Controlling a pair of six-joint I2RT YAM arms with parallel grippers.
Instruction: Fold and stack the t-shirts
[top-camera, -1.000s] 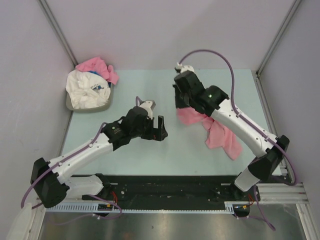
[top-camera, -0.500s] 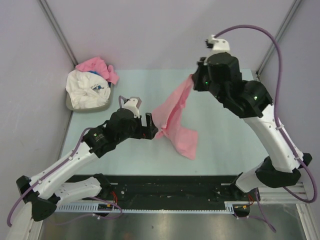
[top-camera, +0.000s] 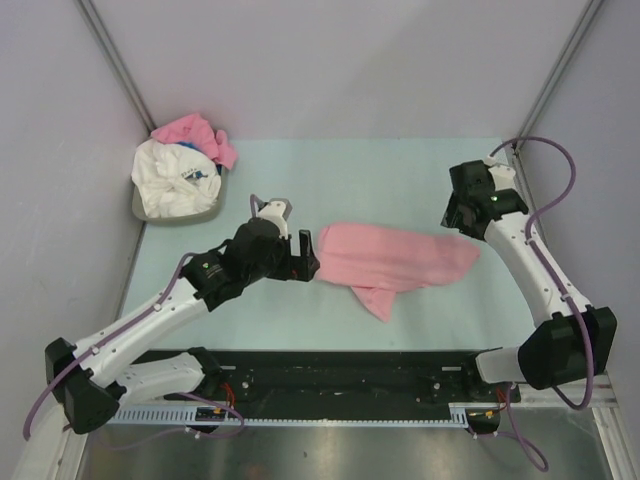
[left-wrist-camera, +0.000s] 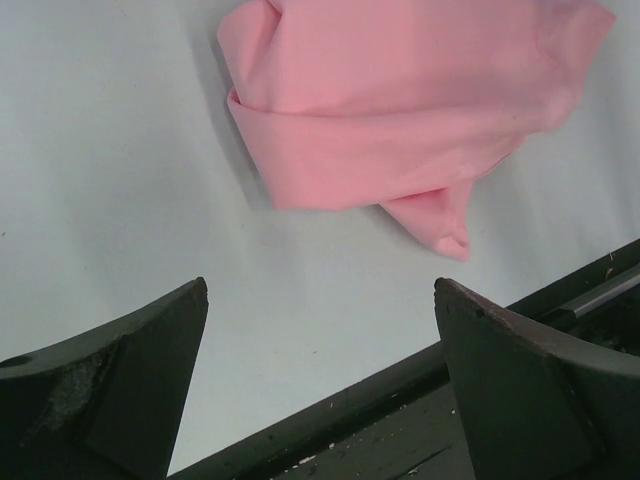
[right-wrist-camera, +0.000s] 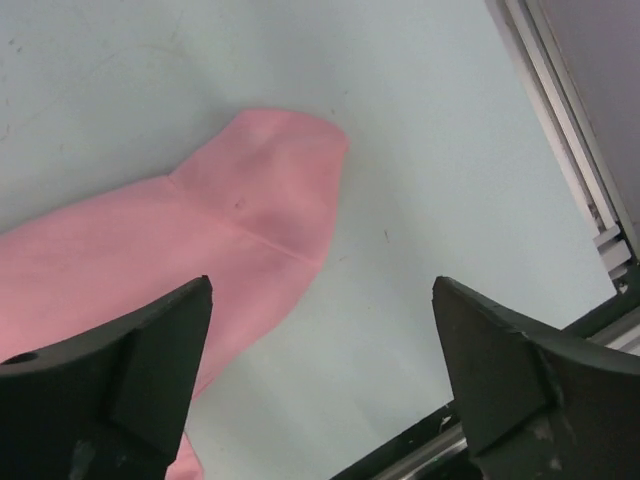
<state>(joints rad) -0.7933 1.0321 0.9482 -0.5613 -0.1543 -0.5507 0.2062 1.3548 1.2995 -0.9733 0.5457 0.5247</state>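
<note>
A light-pink t-shirt (top-camera: 395, 255) lies stretched out left to right on the pale table, with a flap pointing toward the near edge. My left gripper (top-camera: 311, 262) stands open just left of its left end, nothing between the fingers; the left wrist view shows the t-shirt (left-wrist-camera: 400, 100) ahead of the open gripper (left-wrist-camera: 320, 285). My right gripper (top-camera: 457, 218) is open above the shirt's right end. In the right wrist view the t-shirt (right-wrist-camera: 200, 240) lies below the empty gripper (right-wrist-camera: 321, 285). A white t-shirt (top-camera: 175, 180) and a second pink one (top-camera: 195, 133) sit bunched in a bin.
The grey bin (top-camera: 180, 216) stands at the far left corner of the table. A metal frame rail (top-camera: 540, 230) runs along the right edge, close to my right arm. The black base rail (top-camera: 350, 375) borders the near edge.
My right gripper swung the hanging pink t-shirt out to the right, opened and let it go; the shirt now lies flat. The left gripper stayed open near its left end.
</note>
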